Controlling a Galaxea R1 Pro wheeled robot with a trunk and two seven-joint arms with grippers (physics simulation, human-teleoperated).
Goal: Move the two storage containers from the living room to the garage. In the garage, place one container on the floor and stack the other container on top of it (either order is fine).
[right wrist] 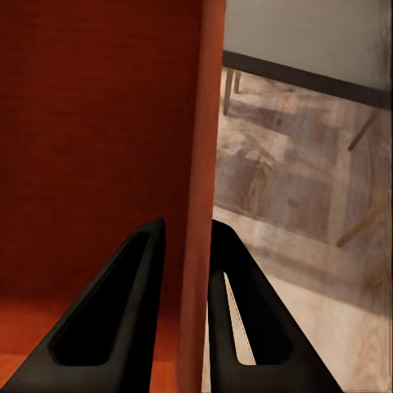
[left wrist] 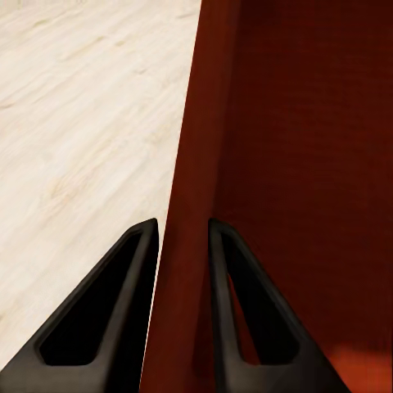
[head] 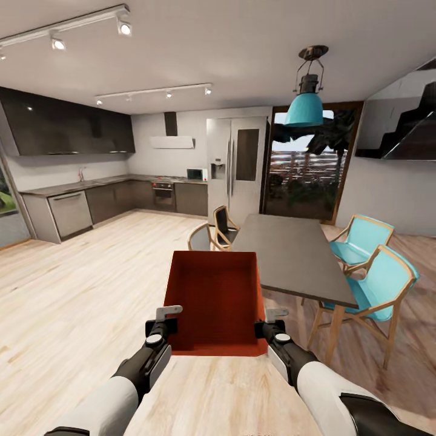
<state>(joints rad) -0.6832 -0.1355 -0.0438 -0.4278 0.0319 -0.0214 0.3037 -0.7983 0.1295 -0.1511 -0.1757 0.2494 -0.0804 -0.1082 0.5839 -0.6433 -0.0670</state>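
Both end effectors, left (left wrist: pixel 182 270) and right (right wrist: pixel 187 270), clamped on orange-red open-topped plastic container (head: pixel 218 300) walls. In kitchen-dining area; garage not reached, stacking pending.

1. Your head view is bright and evenly lit; the track spotlights (head: pixel 124 27) on the ceiling glow white, and daylight shows through the glass door (head: pixel 303 163).
2. You get wide-angle bending near the edges, where the ceiling lines curve.
3. The dining table (head: pixel 290 254) casts only a soft shadow on the wood floor (head: pixel 79 290).
4. Your wrist views are softer; the storage container (left wrist: pixel 303 164) wall reads dark red in shade, and the fingers (right wrist: pixel 123 319) are near-black silhouettes.
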